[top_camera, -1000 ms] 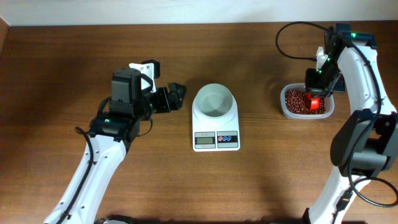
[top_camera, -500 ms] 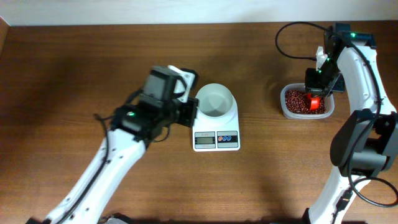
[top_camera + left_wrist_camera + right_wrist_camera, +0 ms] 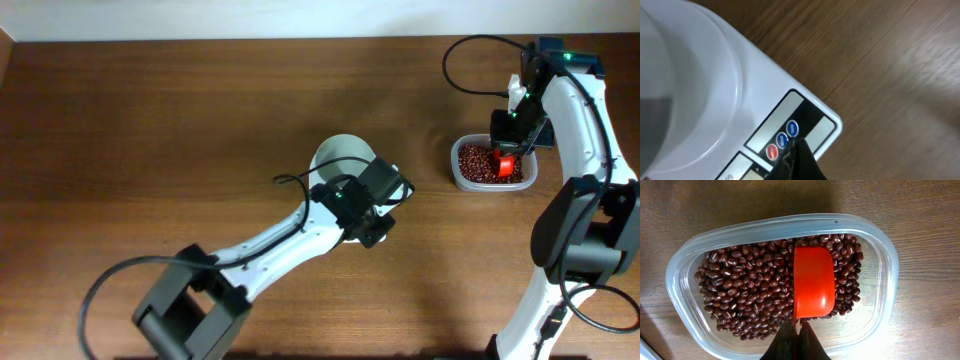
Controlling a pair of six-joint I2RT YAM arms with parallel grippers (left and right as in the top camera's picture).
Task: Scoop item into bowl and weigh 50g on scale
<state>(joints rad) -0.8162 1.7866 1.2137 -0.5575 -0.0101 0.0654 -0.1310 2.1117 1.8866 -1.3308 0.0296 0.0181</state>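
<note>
The white bowl point(image 3: 338, 153) stands on the white scale point(image 3: 770, 85), filling the left of the left wrist view point(image 3: 670, 75). My left arm lies over the scale in the overhead view. My left gripper point(image 3: 368, 225) is shut and empty, its tip point(image 3: 801, 142) at the blue button point(image 3: 781, 140) beside the red button point(image 3: 772, 151). At the right, red-brown beans point(image 3: 745, 290) fill a clear tub point(image 3: 880, 245). A red scoop point(image 3: 813, 282) rests on them. My right gripper point(image 3: 797, 325) is shut on its handle, also seen from overhead point(image 3: 508, 150).
The scale's grey display point(image 3: 737, 167) sits left of the buttons. The tub point(image 3: 462, 180) stands near the right gripper. Bare brown wood surrounds the scale and tub.
My left arm has swung right, from beside the bowl to over the scale's button panel, and its jaws have shut. The right arm and the scoop have stayed put.
</note>
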